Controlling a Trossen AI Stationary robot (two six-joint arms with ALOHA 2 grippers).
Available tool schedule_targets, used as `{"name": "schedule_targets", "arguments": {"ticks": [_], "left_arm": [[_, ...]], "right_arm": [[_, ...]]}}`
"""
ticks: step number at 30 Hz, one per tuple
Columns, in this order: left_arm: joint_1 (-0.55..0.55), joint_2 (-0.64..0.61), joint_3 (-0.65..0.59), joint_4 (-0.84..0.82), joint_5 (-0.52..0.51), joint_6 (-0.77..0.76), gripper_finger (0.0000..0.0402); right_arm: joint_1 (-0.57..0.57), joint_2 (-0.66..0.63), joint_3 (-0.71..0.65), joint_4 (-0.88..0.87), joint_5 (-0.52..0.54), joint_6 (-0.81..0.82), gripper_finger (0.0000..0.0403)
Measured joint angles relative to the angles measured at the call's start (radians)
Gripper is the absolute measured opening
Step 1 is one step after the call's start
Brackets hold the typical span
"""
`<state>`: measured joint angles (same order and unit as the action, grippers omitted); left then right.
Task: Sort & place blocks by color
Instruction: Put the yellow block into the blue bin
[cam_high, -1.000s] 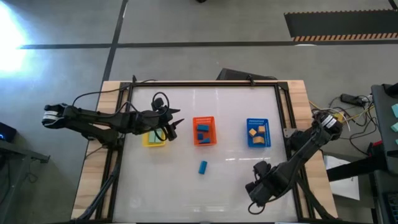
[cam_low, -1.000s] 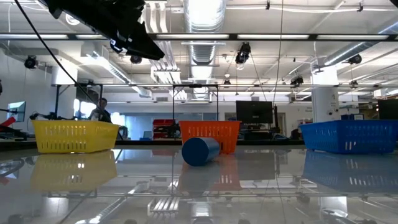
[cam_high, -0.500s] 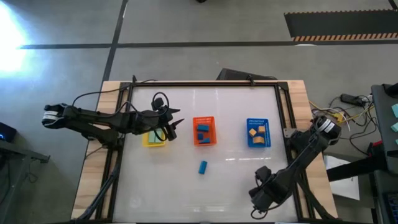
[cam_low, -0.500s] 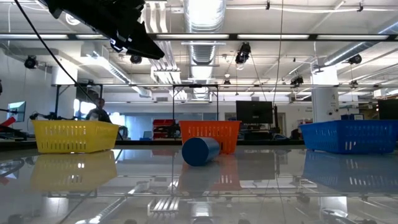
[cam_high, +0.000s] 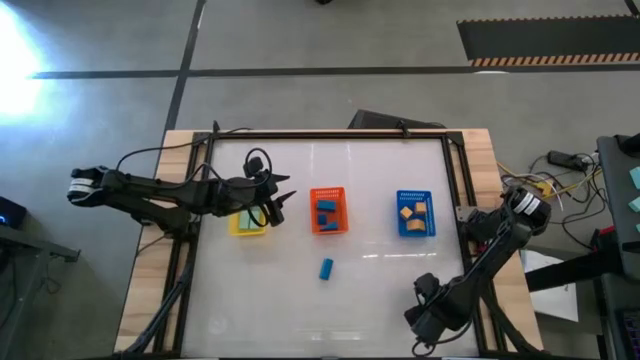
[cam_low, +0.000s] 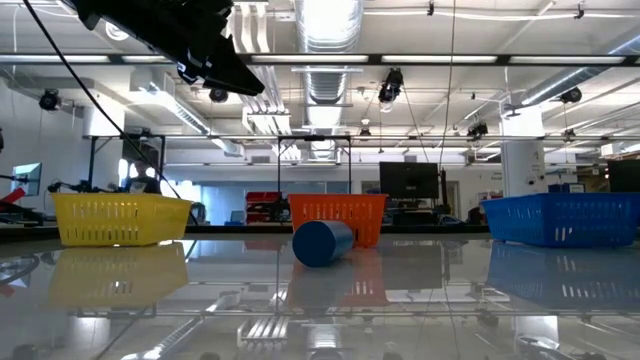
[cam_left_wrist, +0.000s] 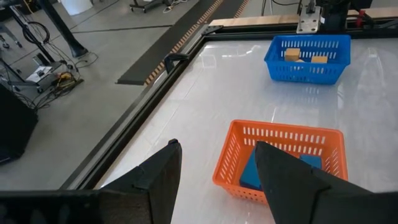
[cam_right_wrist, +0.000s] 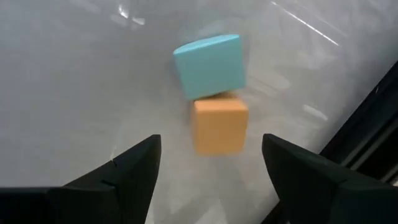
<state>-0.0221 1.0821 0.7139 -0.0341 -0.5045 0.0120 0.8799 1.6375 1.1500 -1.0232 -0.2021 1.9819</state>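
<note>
The right gripper (cam_right_wrist: 211, 171) is hovering with fingers spread wide over a pale teal block (cam_right_wrist: 209, 64) touching an orange block (cam_right_wrist: 219, 125) near the table's front right corner. The left gripper (cam_left_wrist: 217, 180), also parted and empty, is hanging between the yellow basket (cam_high: 246, 225) and orange basket (cam_left_wrist: 280, 140). A blue block (cam_high: 326, 268) is lying alone mid-table.

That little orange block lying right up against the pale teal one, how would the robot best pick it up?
Probably from above, on the orange block's two free side faces. One face meets the pale teal block, so fingers closing along that line would hit it. The right gripper is open over the pair, its fingers roughly astride the orange block. The table's edge frame lies close on one side, so a steep descent seems safest.
</note>
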Motion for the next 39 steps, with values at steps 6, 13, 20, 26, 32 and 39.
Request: {"name": "schedule_targets", "arguments": {"ticks": [6, 13, 20, 26, 32, 39], "left_arm": [[0.0, 0.0, 0.0, 0.0, 0.0, 0.0, 0.0187], [0.0, 0.0, 0.0, 0.0, 0.0, 0.0, 0.0187], [0.0, 0.0, 0.0, 0.0, 0.0, 0.0, 0.0187], [0.0, 0.0, 0.0, 0.001, 0.0, 0.0, 0.0187], [0.0, 0.0, 0.0, 0.001, 0.0, -0.002, 0.0187], [0.0, 0.0, 0.0, 0.001, 0.0, -0.003, 0.0187]], "right_arm": [[0.0, -0.001, -0.073, 0.052, 0.0, -0.008, 0.0266], [0.0, -0.001, -0.121, 0.148, -0.008, -0.026, 0.0251], [0.0, -0.001, -0.124, 0.147, -0.017, -0.026, 0.0173], [0.0, -0.004, -0.124, 0.147, -0.079, -0.032, 0.0121], [0.0, -0.067, -0.124, 0.169, -0.123, -0.075, 0.0121], [-0.001, -0.209, -0.124, 0.355, 0.094, -0.156, 0.0121]]}}
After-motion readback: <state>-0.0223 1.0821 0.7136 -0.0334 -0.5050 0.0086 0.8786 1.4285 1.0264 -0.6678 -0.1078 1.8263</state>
